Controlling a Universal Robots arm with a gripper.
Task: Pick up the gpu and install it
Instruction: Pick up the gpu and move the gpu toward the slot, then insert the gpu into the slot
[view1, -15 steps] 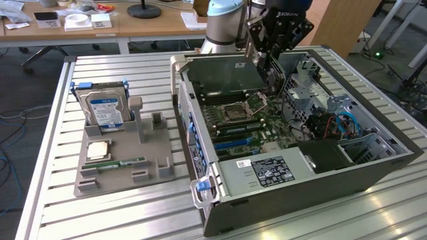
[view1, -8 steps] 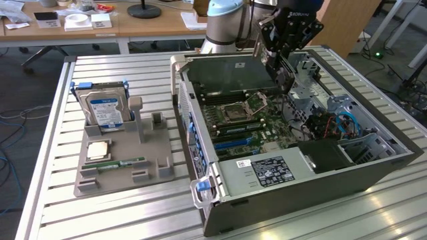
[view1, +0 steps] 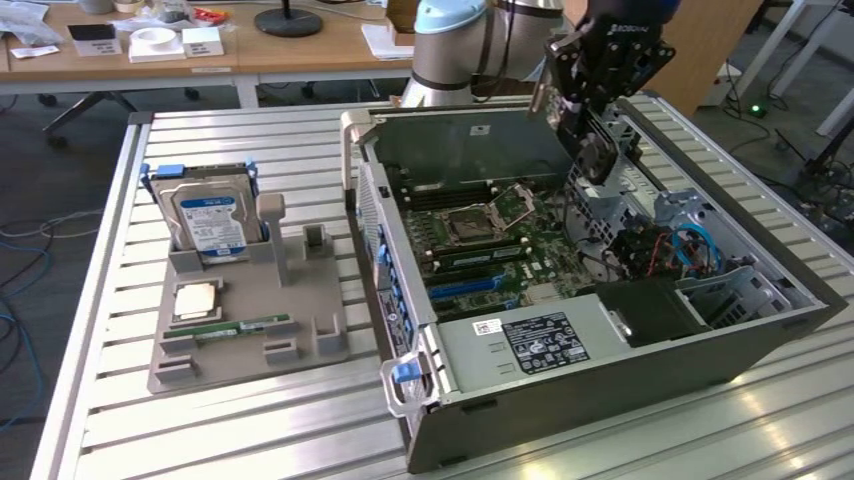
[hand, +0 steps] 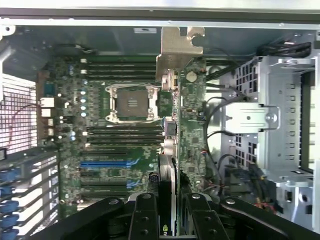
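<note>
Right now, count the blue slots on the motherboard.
1. One blue slot lies on the motherboard, between the processor socket and the power supply. The gpu in the claw may hide more.

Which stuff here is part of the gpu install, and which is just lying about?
Job: gpu, clamped in gripper; open computer case; motherboard.
Lying about: hard drive, memory stick, both on grey holder.
</note>
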